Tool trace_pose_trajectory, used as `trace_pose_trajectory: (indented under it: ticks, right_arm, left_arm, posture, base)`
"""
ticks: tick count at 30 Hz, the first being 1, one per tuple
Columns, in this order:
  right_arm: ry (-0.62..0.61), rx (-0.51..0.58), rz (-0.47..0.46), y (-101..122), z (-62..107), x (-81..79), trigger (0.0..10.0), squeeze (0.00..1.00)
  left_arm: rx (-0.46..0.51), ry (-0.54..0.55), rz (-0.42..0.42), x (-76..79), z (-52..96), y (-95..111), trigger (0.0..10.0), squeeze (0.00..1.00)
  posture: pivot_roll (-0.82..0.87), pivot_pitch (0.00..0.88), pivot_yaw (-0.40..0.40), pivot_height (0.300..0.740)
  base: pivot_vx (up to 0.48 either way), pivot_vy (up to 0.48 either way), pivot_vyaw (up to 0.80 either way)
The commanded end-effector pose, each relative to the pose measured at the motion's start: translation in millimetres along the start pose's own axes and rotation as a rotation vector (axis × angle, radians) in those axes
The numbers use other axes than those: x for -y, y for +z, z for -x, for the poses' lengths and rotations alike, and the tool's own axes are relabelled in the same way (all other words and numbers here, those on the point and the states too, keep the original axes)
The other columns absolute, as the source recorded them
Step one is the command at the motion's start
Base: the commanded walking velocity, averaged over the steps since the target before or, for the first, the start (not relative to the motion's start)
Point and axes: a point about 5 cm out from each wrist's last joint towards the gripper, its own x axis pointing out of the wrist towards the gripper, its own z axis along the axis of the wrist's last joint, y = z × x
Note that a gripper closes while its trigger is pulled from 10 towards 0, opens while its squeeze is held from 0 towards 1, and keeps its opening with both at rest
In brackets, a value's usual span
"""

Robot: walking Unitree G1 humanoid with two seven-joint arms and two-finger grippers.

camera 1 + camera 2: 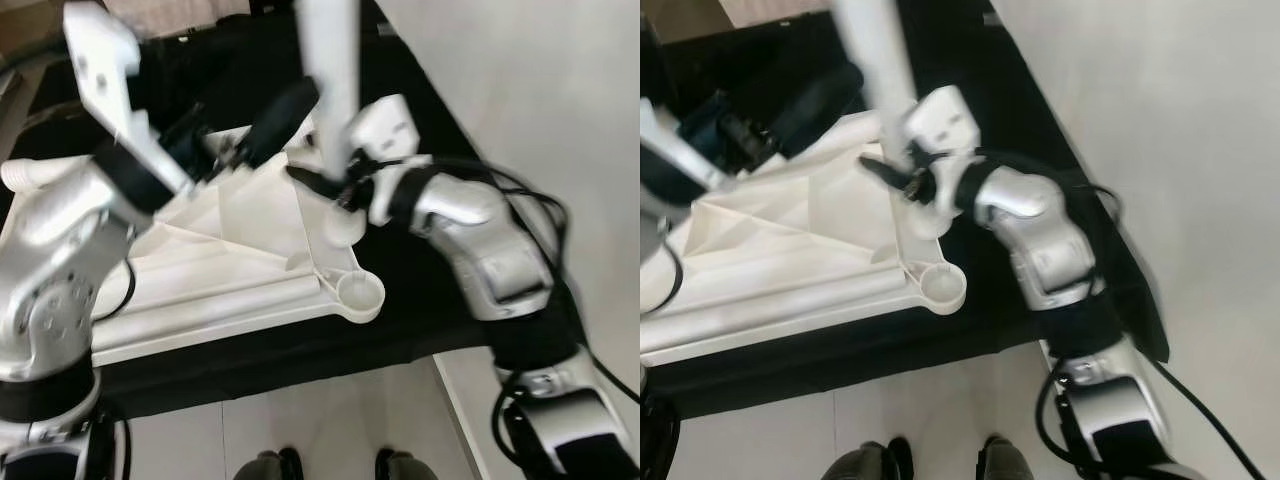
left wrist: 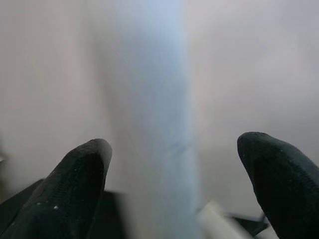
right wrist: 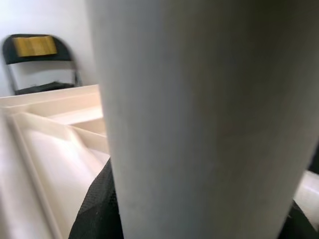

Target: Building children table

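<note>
The left arm (image 1: 60, 270) reaches in from the left side over the inverted white tabletop (image 1: 240, 260), which lies underside up on a black surface (image 1: 300, 350) with its moulded ribs exposed. The left gripper (image 1: 250, 135) sits above the far part of the tabletop, just left of the upright white table leg (image 1: 335, 90); in the left wrist view its two black fingertips (image 2: 79, 184) are spread wide, with the pale leg (image 2: 154, 124) standing between them and not touched by either. A round empty leg socket (image 1: 360, 292) sits at the tabletop's near right corner. The leg rises steeply from the far right area of the tabletop (its lower end is hidden behind the right gripper, so seating in a socket cannot be confirmed). The right gripper (image 1: 335, 185) is closed around the lower part of the leg; in the right wrist view the leg (image 3: 199, 119) stands directly against the camera, with a black finger (image 3: 99, 204) pressed at its side. The right arm (image 1: 480, 240) extends from the right edge of the black surface. A dark folding chair (image 3: 40, 62) stands against the wall beyond the tabletop.
</note>
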Motion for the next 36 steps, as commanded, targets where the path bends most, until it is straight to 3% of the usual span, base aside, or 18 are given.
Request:
trace_pose_trajectory:
  ticks: [1, 4, 8, 9, 10, 11, 16, 19, 23, 31, 35, 36]
  right_arm:
    - [0.014, 0.02, 0.047, 7.1, -6.3, -3.0, 10.0, 0.0]
    - [0.025, 0.028, 0.062, 9.1, -10.7, -5.6, 10.0, 0.0]
    - [0.045, 0.06, 0.079, 14.1, -17.9, -9.9, 10.0, 0.0]
    - [0.046, 0.066, 0.083, 14.9, -19.2, -10.7, 10.0, 0.0]
    - [0.046, 0.066, 0.083, 14.9, -19.2, -10.7, 10.0, 0.0]
    - [0.042, 0.067, 0.086, 14.9, -20.1, -11.0, 10.0, 0.0]
    - [-0.014, 0.027, 0.089, 8.2, -23.4, -6.5, 10.0, 0.0]
    - [-0.032, 0.013, 0.081, 5.8, -24.2, -5.4, 10.0, 0.0]
    - [-0.064, -0.045, 0.012, -7.4, -28.0, -10.4, 10.0, 0.0]
    - [-0.086, -0.075, -0.029, -16.3, -32.4, -14.5, 10.0, 0.0]
    - [-0.103, -0.082, -0.054, -19.5, -34.9, -15.1, 10.0, 0.0]
    - [-0.103, -0.081, -0.081, -21.0, -36.0, -15.4, 10.0, 1.0]
  left_arm:
    - [0.003, -0.023, -0.008, 0.6, -4.8, -1.2, 10.0, 0.0]
    - [0.024, -0.042, -0.003, 0.8, -12.1, 2.1, 10.0, 0.0]
    - [0.019, -0.012, -0.035, -10.3, -22.6, 8.9, 10.0, 0.0]
    - [0.021, 0.024, -0.052, -15.5, -25.5, 12.1, 1.1, 0.0]
    - [0.021, 0.024, -0.052, -15.5, -25.5, 12.1, 1.1, 0.0]
    - [0.028, 0.049, -0.064, -18.8, -26.5, 16.8, 0.0, 0.0]
    - [0.066, 0.073, -0.095, -23.2, -19.5, 45.6, 0.0, 0.0]
    - [0.063, 0.076, -0.087, -28.9, -22.3, 45.1, 0.0, 0.0]
    - [0.048, 0.005, 0.02, -36.1, -28.9, 31.8, 0.0, 0.0]
    - [0.04, -0.041, 0.079, -35.2, -28.4, 24.7, 0.0, 0.0]
    - [0.02, -0.041, 0.104, -32.7, -34.5, 5.7, 0.0, 0.0]
    - [0.015, -0.041, 0.11, -31.4, -36.9, -0.3, 0.0, 0.0]
  posture:
    - [0.01, 0.11, 0.086, 0.74]
    - [0.01, 0.104, 0.088, 0.74]
    - [0.01, 0.093, 0.094, 0.74]
    - [0.01, 0.093, 0.095, 0.74]
    - [0.01, 0.093, 0.095, 0.74]
    - [0.02, 0.091, 0.096, 0.74]
    - [0.02, 0.087, 0.103, 0.74]
    - [0.02, 0.087, 0.104, 0.74]
    - [0.01, 0.085, 0.103, 0.74]
    - [0.01, 0.083, 0.103, 0.74]
    - [0.02, 0.081, 0.105, 0.74]
    - [0.02, 0.081, 0.105, 0.74]
  base:
    - [0.0, 0.0, 0.0]
    - [0.0, 0.0, 0.0]
    - [0.0, 0.0, 0.0]
    - [0.0, 0.0, 0.0]
    - [0.0, 0.0, 0.0]
    - [0.0, 0.0, 0.0]
    - [0.0, 0.0, 0.0]
    - [0.0, 0.0, 0.0]
    - [0.0, 0.0, 0.0]
    - [0.0, 0.0, 0.0]
    - [0.0, 0.0, 0.0]
    - [0.0, 0.0, 0.0]
